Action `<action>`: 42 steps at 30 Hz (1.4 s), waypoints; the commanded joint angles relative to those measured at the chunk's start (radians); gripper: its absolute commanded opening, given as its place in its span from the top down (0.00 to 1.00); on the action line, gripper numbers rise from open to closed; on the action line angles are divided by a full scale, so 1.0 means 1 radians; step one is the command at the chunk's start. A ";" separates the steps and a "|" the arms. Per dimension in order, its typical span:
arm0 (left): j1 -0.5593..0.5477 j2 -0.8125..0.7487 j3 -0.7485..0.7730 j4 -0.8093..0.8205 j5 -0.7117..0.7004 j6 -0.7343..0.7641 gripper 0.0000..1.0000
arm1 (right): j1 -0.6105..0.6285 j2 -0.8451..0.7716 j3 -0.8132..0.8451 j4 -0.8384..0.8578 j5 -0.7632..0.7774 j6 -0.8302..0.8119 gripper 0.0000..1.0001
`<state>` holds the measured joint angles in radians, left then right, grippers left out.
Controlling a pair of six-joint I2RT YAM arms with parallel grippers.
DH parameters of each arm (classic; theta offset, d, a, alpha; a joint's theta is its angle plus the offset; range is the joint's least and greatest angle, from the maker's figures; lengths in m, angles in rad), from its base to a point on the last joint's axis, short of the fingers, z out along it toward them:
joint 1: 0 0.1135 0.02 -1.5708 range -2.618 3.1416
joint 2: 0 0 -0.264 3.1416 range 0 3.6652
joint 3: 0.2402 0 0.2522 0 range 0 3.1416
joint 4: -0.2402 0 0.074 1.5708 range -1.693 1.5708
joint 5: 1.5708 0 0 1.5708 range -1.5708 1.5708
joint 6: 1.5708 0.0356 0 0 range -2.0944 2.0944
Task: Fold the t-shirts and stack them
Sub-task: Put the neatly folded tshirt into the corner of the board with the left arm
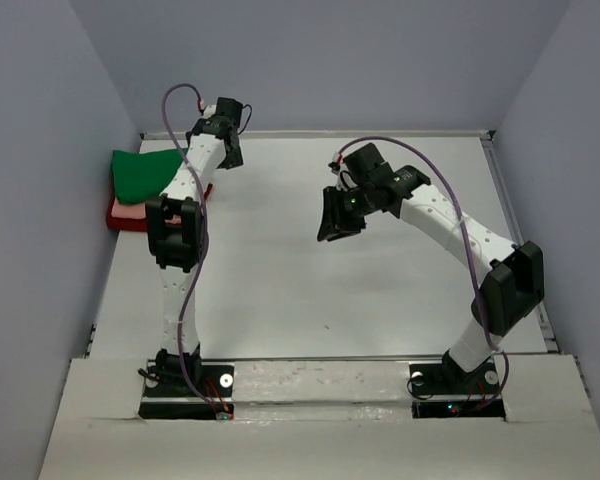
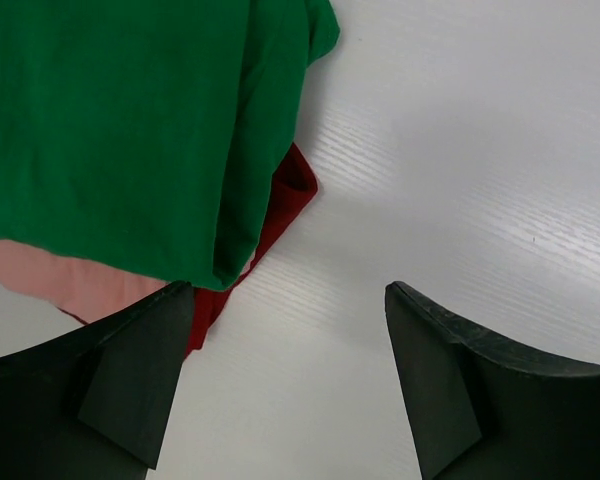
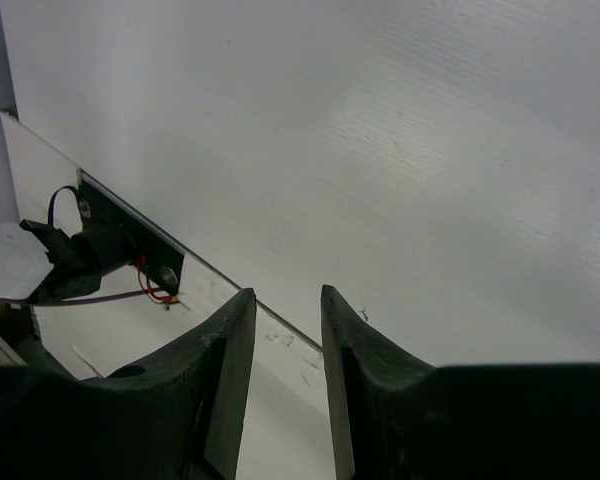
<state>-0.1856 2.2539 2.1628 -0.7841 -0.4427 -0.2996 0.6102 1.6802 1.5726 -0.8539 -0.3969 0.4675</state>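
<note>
- The left gripper [image 2: 285, 320] is nearest the wrist camera. Its jaws stand wide apart with nothing between them, over bare table [image 2: 460, 150].
- The t-shirts lie in one stack at the table's left edge, towards the far left corner. The green t-shirt [image 2: 110, 130] is on top, the pink t-shirt [image 2: 70, 280] under it, and the dark red t-shirt [image 2: 285, 195] at the bottom with a corner poking out.
- One finger [image 2: 130, 380] sits just beside the stack's near edge. Whether it touches the cloth cannot be told.
- The stacking looks all but done, though whether the left gripper is finished with the release cannot be told. The left gripper would best swing away with care, so that no finger drags the green fold.
- If tidying is wanted, the red corner could be nudged in.
- The right gripper [image 3: 285, 300] hangs over the table's middle, jaws slightly apart and empty. It is well apart from the stack.
</note>
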 commanded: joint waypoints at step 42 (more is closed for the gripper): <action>0.072 0.066 0.048 -0.146 -0.314 -0.095 1.00 | -0.003 -0.094 -0.069 0.032 0.018 0.014 0.61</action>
<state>-0.1112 2.4165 2.2387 -0.9398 -0.7288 -0.3790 0.6098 1.5974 1.5223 -0.8589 -0.3630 0.4694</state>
